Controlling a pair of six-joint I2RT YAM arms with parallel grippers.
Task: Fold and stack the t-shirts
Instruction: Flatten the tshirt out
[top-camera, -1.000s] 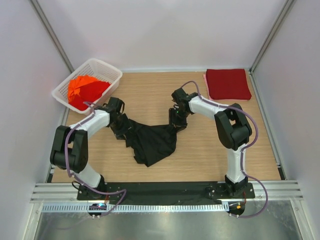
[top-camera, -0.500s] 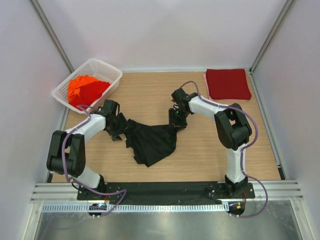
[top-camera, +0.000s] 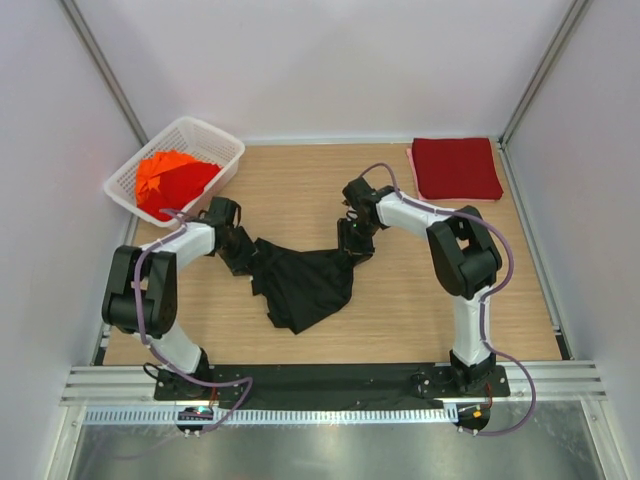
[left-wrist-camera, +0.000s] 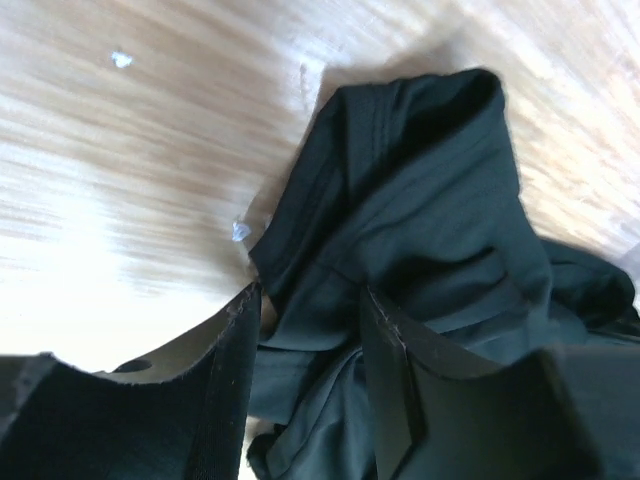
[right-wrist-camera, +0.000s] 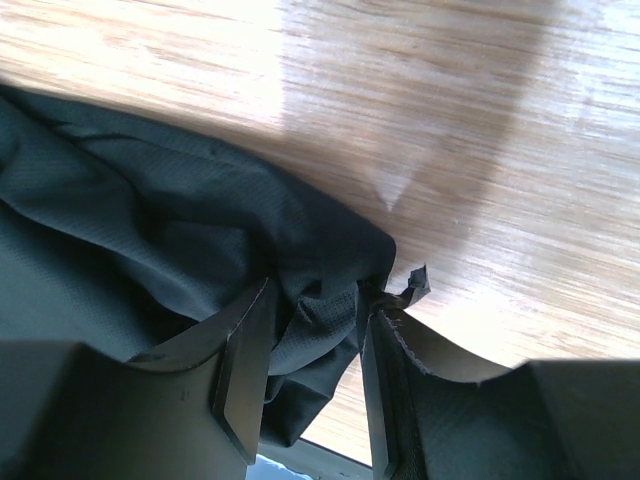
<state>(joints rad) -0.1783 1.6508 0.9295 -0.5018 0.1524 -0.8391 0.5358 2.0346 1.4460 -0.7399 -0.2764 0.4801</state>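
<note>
A wooden table (top-camera: 400, 300) seen from above, walled in white. A black t-shirt (top-camera: 300, 285) lies crumpled at its middle. The left gripper (top-camera: 243, 258) meets the shirt's left edge, the right gripper (top-camera: 352, 245) its upper right corner. A white lattice basket (top-camera: 215, 140) at the far left corner holds bright orange-red t-shirts (top-camera: 170, 180). A folded dark red t-shirt (top-camera: 456, 167) lies flat at the far right corner.

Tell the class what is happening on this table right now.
The robot is handling a crumpled black t-shirt. The right gripper straddles the shirt's right edge, while the left gripper straddles its left edge with jaws not yet closed. A dark red t-shirt lies folded at the far right corner, and orange-red t-shirts wait in the white basket.
</note>
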